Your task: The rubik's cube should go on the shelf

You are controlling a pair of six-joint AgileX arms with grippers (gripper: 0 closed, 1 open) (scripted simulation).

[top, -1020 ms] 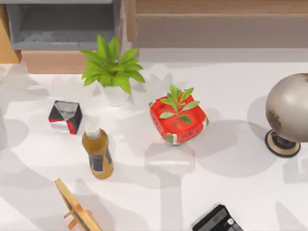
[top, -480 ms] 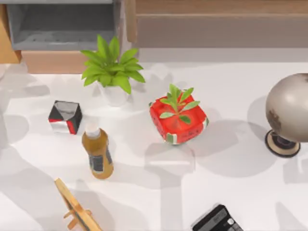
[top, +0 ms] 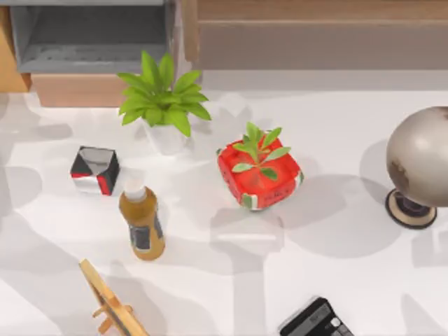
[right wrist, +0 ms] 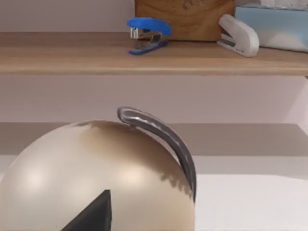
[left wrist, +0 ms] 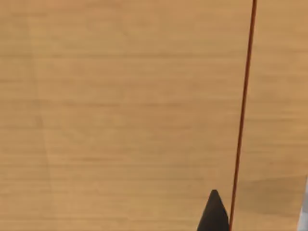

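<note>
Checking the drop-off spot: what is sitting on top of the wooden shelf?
On the shelf, the right wrist view shows a blue stapler, a white stapler, a wooden block and a pale blue box. The globe hides the space below.

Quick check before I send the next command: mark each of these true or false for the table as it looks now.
1. The red planter stands near the middle of the table. True.
2. The brown bottle lies on its side against the globe. False: it stands upright at the table's left, far from the globe, which is at the right edge.
3. A blue stapler sits on a wooden ledge in the right wrist view. True.
4. The black-white-red box sits on top of the red planter. False: it rests on the table, left of the bottle.
5. The leafy plant in a white pot stands in front of the grey cubby. True.
</note>
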